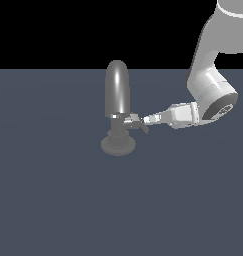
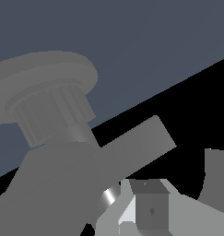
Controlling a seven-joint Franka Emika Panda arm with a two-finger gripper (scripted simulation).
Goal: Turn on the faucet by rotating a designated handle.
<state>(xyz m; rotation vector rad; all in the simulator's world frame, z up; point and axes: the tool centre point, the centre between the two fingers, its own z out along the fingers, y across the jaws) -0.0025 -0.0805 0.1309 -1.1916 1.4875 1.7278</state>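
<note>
The desk [image 1: 58,200] is the largest thing, a flat, matte slate-blue surface with no marks or writing on it, running back to a black backdrop. Next in size is the robot arm [image 1: 208,75], smooth glossy white with rounded joints and a dark ring at the wrist, coming down from the upper corner on the exterior view's right and reaching toward the middle. No brand, label or lettering can be read on the arm or anything else.

The faucet [image 1: 117,107] stands upright near the desk's middle: a dull grey metal fixture with a tall, rounded, bullet-shaped spout catching a bright streak, a narrow neck and a round ribbed base resting on the desk. In the wrist view the ribbed base [image 2: 51,110] and its flat disc show close up.

The handle [image 1: 133,120] is a short stubby grey lever sticking sideways from the neck toward the exterior view's right. The pincer [image 1: 144,122] sits right at the handle's outer end, its blocky grey fingers [image 2: 150,209] just beside the faucet body; I cannot tell whether it is clenched or released
</note>
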